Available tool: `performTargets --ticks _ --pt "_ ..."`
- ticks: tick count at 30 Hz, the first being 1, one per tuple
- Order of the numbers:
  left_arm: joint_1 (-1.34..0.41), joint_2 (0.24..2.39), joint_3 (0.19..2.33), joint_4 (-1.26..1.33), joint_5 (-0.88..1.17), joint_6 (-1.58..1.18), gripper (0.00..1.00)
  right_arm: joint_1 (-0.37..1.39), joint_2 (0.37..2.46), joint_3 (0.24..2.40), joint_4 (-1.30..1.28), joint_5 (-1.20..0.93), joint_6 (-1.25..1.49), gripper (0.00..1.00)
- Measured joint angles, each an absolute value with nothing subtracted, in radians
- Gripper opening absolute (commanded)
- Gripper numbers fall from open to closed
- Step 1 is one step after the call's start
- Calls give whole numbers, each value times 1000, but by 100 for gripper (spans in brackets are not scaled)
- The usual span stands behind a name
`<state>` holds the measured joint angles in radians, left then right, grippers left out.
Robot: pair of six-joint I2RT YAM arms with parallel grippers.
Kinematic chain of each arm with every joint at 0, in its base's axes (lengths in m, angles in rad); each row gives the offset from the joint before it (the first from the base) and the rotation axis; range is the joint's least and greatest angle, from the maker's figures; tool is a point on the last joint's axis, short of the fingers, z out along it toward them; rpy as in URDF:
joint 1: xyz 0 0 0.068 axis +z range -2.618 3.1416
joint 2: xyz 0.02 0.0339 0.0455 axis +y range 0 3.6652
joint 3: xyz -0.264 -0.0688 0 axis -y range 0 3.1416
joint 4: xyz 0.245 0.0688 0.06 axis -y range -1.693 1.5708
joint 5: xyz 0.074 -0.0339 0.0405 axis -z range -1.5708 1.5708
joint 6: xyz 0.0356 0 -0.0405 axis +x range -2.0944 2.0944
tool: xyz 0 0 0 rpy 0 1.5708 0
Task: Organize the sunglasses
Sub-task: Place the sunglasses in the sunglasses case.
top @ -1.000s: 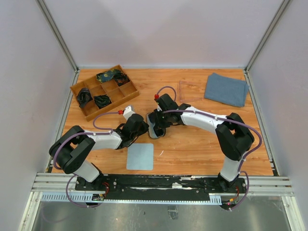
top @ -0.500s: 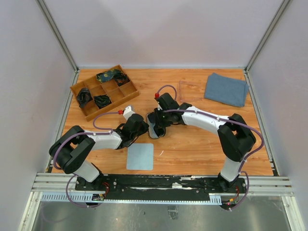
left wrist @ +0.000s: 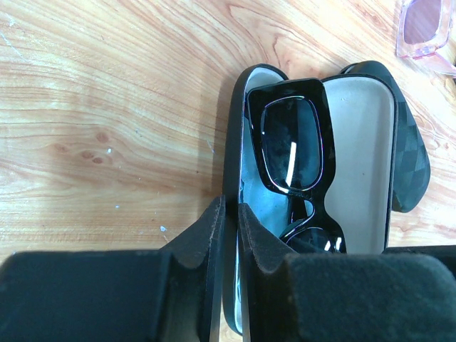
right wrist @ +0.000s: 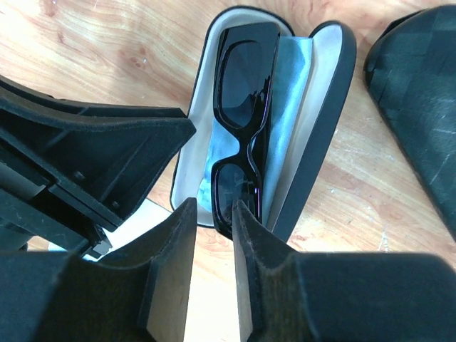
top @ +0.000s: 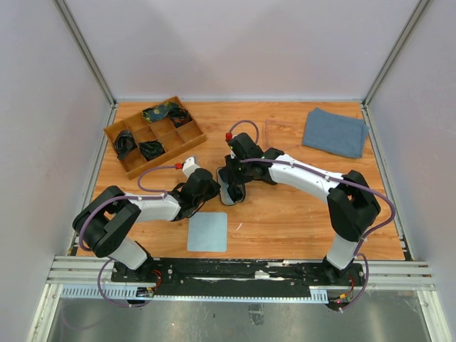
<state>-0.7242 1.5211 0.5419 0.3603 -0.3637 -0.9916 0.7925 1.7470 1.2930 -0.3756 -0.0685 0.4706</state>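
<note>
The black sunglasses (left wrist: 291,146) lie folded inside an open black hard case (left wrist: 360,142), on a blue cloth lining. My left gripper (left wrist: 229,206) is shut on the case's near rim, one finger inside the wall and one outside. My right gripper (right wrist: 214,210) hovers over the near end of the same sunglasses (right wrist: 242,92), its fingers a little apart with the end of the sunglasses, the case's rim and wood showing between them. The pale pink sunglasses (left wrist: 427,25) lie on the table beyond the case. In the top view both grippers meet at the case (top: 229,191) mid-table.
A second black checkered case (right wrist: 420,107) lies right beside the open one. A light blue square cloth (top: 207,231) sits near the front edge. A wooden divided tray (top: 187,137) stands at back left, a folded dark blue cloth (top: 335,132) at back right.
My right gripper's fingers have parted slightly and its wrist has shifted a little toward the back. The left arm and the case have not moved.
</note>
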Motion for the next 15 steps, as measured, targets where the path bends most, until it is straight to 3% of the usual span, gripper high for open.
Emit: performTargets --ticks 15 --pt "-724 1521 542 361 -363 -991 15 815 1796 1333 -429 18 443 31"
